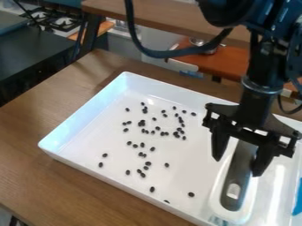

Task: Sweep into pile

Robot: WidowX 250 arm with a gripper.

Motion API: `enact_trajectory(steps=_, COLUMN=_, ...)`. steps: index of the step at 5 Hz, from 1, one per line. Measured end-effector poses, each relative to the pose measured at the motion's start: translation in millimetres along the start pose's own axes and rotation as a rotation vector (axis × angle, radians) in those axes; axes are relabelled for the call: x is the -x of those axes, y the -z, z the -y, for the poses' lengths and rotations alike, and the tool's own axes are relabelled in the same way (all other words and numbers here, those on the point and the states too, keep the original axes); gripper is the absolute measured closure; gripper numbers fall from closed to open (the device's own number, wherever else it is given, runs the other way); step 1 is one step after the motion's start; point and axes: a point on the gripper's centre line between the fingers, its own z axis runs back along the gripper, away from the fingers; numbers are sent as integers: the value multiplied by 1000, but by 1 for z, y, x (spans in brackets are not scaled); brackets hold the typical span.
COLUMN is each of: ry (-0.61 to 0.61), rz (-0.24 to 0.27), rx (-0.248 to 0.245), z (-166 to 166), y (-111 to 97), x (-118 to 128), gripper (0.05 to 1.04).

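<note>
My gripper (237, 167) is spread over the handle (236, 177), and if I close it off-centre, the handle may twist and scatter the beans (142, 123).

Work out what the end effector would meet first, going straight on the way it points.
Probably the grey handle in the tray: the end effector points down at it, fingers open to either side in this view. Depth is unclear, so its fingertips might touch the tray first.
</note>
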Motion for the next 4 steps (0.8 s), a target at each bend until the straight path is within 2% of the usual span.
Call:
enact_trajectory(steps=1, ry=-11, rz=1, rx=-8, z=-3, y=5, x=3, gripper=607)
enact_trajectory(steps=4, ry=-18, rz=17, rx=-8, z=-23, y=6, x=5, gripper=608)
